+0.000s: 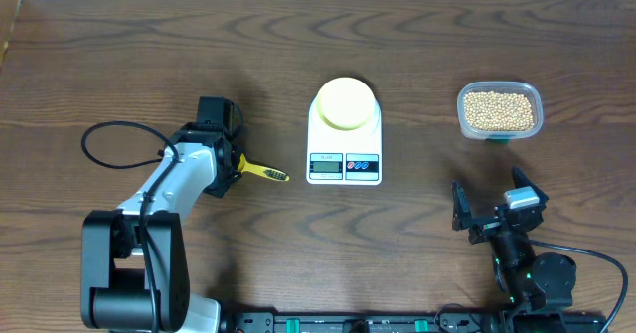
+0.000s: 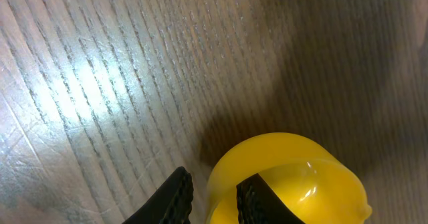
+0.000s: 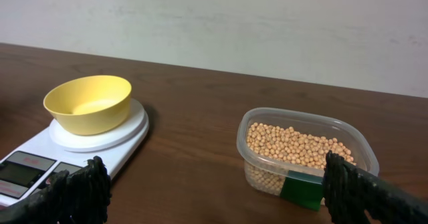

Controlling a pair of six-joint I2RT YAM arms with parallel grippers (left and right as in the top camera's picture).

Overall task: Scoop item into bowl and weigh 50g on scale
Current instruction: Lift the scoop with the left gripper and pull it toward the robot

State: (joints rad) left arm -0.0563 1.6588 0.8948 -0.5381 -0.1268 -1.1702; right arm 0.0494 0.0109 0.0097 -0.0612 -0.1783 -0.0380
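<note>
The yellow handled scoop [image 1: 264, 172] lies on the table left of the scale [image 1: 344, 146]. My left gripper [image 1: 237, 164] is down at its cup end. In the left wrist view my left gripper [image 2: 215, 178] straddles the wall of the scoop [image 2: 294, 174]: one finger is inside the cup, the other outside with a thin gap to the wall. The pale yellow bowl [image 1: 345, 103] sits on the scale's platform, and it looks empty in the right wrist view [image 3: 88, 103]. The beans [image 1: 498, 109] fill a clear tub [image 3: 304, 150]. My right gripper [image 1: 489, 202] is open and holds nothing, near the tub [image 3: 214, 164].
The left arm's black cable [image 1: 104, 144] loops over the table at the far left. The tub carries a green label [image 3: 302, 189] on its near side. A pale wall [image 3: 267, 23] stands behind the table.
</note>
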